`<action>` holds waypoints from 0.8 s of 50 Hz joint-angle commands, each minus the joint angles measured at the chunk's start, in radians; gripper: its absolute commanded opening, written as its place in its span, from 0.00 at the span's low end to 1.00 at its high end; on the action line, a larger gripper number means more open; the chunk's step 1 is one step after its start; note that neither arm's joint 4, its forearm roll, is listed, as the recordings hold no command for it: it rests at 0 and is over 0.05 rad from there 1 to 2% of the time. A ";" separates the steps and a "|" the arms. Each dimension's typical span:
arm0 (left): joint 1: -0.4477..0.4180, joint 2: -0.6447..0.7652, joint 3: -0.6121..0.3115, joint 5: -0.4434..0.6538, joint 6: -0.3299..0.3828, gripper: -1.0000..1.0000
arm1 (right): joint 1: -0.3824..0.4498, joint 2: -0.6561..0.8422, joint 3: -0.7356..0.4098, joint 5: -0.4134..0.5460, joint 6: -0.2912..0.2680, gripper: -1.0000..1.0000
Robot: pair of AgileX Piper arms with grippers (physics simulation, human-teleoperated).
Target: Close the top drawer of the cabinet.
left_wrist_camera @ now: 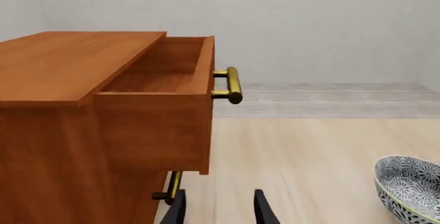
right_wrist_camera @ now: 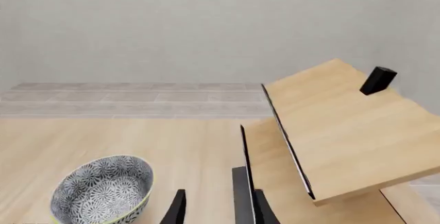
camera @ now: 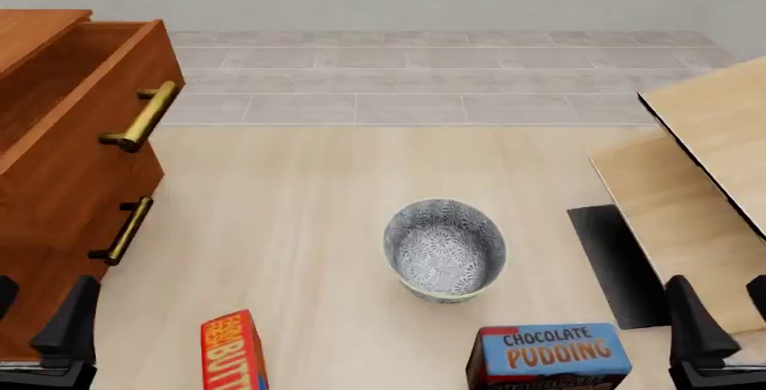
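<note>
The reddish-brown cabinet (camera: pixel 48 229) stands at the table's left edge. Its top drawer (camera: pixel 90 94) is pulled out, showing an empty inside (left_wrist_camera: pixel 162 69), and its brass bar handle (camera: pixel 142 117) faces the table's middle. In the left wrist view the same handle (left_wrist_camera: pixel 232 85) sits above and ahead of my fingertips. My left gripper (camera: pixel 36 318) is open, low at the near left in front of the cabinet, touching nothing. My right gripper (camera: pixel 724 318) is open and empty at the near right.
A patterned bowl (camera: pixel 446 248) stands mid-table. A chocolate pudding box (camera: pixel 548 354) and a red box (camera: pixel 233 351) lie at the near edge. Pale tilted boards (camera: pixel 706 166) and a black mat (camera: pixel 616 264) fill the right. A lower drawer handle (camera: pixel 122 230) juts out.
</note>
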 commanded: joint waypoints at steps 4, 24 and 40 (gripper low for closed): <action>-0.003 0.015 -0.004 -0.011 -0.003 1.00 | 0.014 0.000 -0.004 -0.011 -0.019 1.00; -0.044 0.030 -0.006 -0.031 0.034 1.00 | 0.032 -0.003 -0.007 -0.035 -0.043 1.00; -0.101 0.050 -0.013 -0.039 0.156 1.00 | 0.043 -0.003 -0.004 -0.048 -0.057 1.00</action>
